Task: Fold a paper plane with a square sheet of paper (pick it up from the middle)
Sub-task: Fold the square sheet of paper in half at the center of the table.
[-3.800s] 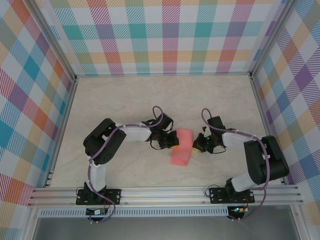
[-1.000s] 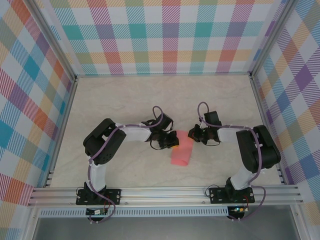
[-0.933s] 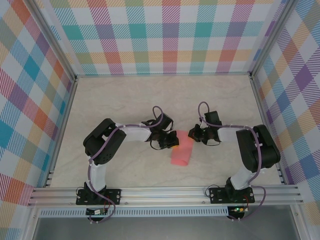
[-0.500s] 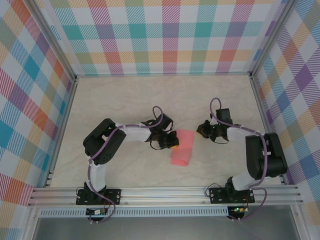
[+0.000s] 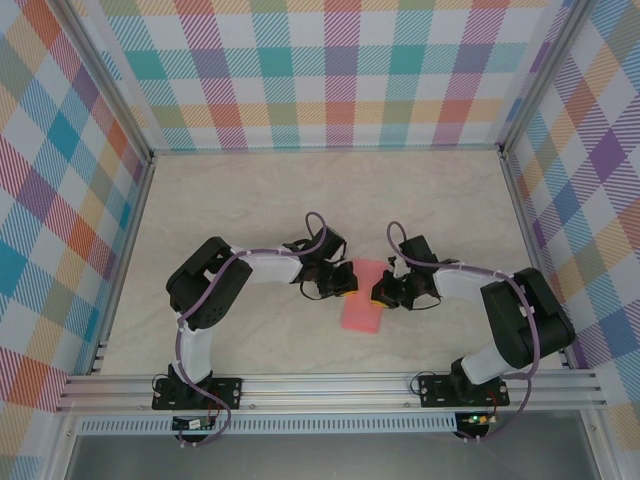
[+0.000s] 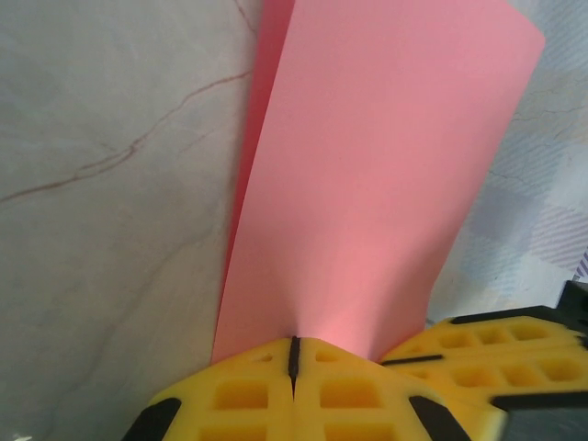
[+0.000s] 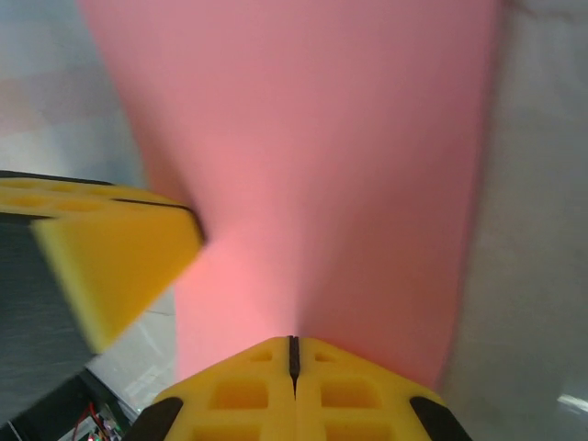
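Resting doubled over at the centre of the table (image 5: 250, 200), the square sheet of paper (image 5: 362, 312) is pressed down under fully closed jaws by the left gripper (image 5: 343, 284) at its 9 o'clock edge and the right gripper (image 5: 383, 292) at 3 o'clock; the centre fold is judged under way, edge alignment being needed next.

No writing, label, brand, number or sign can be read in any view. The pink sheet of paper (image 5: 360, 315) is blank on the side that shows.
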Robot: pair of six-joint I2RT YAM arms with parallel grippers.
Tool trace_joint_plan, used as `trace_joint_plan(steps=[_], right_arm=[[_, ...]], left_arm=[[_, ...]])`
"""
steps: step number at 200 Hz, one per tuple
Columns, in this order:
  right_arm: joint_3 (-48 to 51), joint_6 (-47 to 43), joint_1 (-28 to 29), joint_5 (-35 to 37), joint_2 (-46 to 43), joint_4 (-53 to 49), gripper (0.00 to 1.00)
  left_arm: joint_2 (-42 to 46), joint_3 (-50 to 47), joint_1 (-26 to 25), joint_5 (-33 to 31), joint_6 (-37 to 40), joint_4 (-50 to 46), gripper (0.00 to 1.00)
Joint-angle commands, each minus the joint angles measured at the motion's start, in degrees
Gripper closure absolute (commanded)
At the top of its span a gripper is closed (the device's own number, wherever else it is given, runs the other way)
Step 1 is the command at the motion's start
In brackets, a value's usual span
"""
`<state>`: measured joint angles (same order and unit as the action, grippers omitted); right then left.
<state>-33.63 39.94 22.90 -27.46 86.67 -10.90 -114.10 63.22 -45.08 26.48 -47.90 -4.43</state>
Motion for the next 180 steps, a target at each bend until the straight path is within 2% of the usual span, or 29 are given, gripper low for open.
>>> trace_joint_plan(steps=[1, 29, 71, 92, 127, 180], right_arm=[[2.1, -0.9, 0.1, 0.9, -0.3, -5.0, 1.0], [4.5, -0.5, 0.2, 4.1, -3.1, -10.2, 1.0], [4.3, 0.8, 0.1, 13.3, -9.6, -19.8, 1.0], [3.0, -0.3, 0.7, 11.1, -13.4, -18.7, 1.0], [0.5, 0.0, 3.8, 5.1, -16.7, -10.7, 1.0], [-2.8, 0.7, 8.9, 2.9, -4.8, -6.9, 1.0]], left_arm=[[-9.0, -5.1, -0.7, -11.4, 1.1, -17.9, 1.0], [-9.4, -5.1, -0.8, -12.0, 1.1, -18.1, 1.0], [-9.8, -5.1, -0.8, -11.8, 1.0, -17.7, 1.0], [-9.8, -4.9, -0.7, -11.5, 1.1, -17.4, 1.0], [-9.7, -4.8, -0.8, -11.4, 1.3, -17.4, 1.0], [-9.8, -4.8, -0.7, -11.4, 1.1, -17.3, 1.0]])
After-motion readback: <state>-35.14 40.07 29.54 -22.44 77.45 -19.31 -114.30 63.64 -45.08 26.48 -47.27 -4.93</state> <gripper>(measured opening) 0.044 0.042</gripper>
